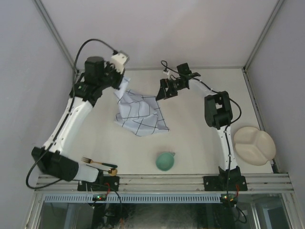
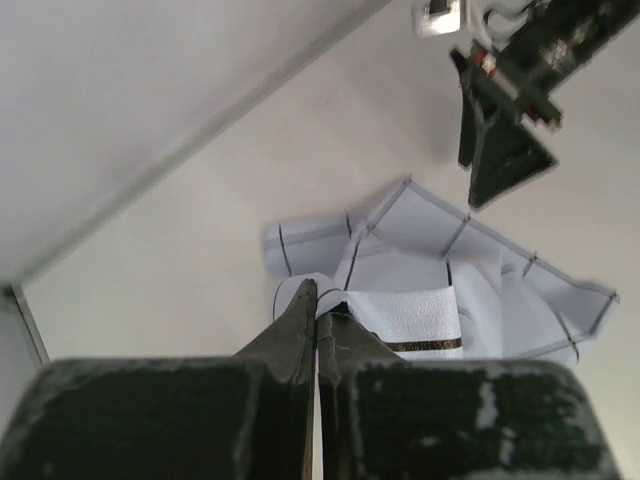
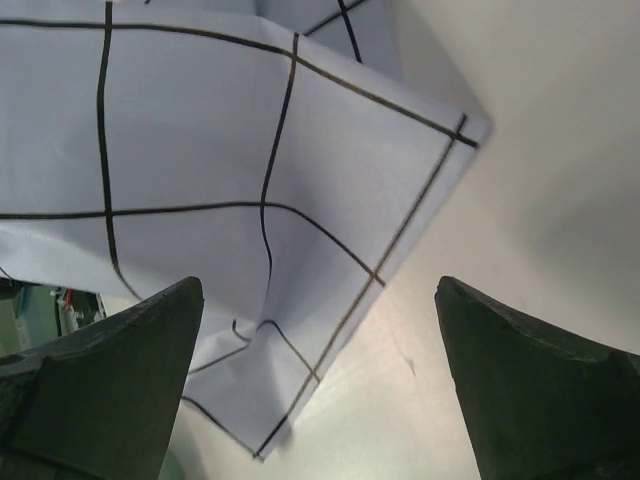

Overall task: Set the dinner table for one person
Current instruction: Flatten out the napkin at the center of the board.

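While the left pincer (image 2: 318, 300) has its jaws closed tight on one corner of the cloth (image 1: 140, 114), holding that corner up off the table (image 1: 200, 138), the right pincer (image 3: 318, 290) hangs wide open and empty just above another corner and appears to touch nothing. The rest of the cloth lies crumpled and folded between the two pincers and a little nearer the bases. The step in hand looks like spreading the cloth as a place mat, and the task seems barely begun, since nothing is laid on it yet. The next move probably calls for the right pincer to drop onto the free corner right below it and close on a single layer. The two would then draw apart until the folds go flat; catching a doubled fold instead would leave the cloth bunched. The table is a plain, matte cream surface lying under both pincers and running out from them to the walls on three sides. A fork (image 1: 95, 162) lies far back from the left pincer, close to that arm's base. A cup (image 1: 165, 161) stands well back from the right pincer, toward the bases, and a divided plate (image 1: 254, 145) sits far out to that pincer's right, at the table's edge. Pale grey panels in a metal frame close the room in, and a rail (image 1: 162, 181) carries both bases along the near edge.
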Motion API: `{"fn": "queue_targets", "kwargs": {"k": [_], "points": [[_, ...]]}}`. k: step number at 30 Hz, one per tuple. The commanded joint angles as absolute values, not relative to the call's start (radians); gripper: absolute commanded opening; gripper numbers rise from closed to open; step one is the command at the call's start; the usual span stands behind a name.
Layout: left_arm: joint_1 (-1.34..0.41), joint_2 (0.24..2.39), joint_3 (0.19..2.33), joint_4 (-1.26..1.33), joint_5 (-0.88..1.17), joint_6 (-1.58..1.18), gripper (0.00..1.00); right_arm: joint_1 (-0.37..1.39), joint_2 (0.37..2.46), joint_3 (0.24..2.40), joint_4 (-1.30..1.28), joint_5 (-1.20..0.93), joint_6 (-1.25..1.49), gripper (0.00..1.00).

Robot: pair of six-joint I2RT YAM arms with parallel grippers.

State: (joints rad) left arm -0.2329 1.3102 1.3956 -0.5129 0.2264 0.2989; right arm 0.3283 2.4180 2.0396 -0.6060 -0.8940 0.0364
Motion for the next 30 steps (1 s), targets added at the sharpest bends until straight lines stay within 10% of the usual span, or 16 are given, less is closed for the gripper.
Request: {"fn": "queue_targets", "kwargs": {"k": [1, 10, 30], "points": [[-0.381, 1.541, 1.787, -0.55, 0.122, 0.374, 0.0, 0.178, 2.176, 1.943, -0.619, -0.874, -0.014, 1.0], [-0.56, 1.982, 2.51, -0.564, 0.083, 0.355, 0.0, -0.206, 1.694, 1.521, -0.784, -0.834, -0.227, 1.0], [-1.029, 1.991, 2.475, -0.119, 0.141, 0.651, 0.01, -0.737, 1.313, 1.303, -1.242, -1.02, -0.595, 1.0]]}}
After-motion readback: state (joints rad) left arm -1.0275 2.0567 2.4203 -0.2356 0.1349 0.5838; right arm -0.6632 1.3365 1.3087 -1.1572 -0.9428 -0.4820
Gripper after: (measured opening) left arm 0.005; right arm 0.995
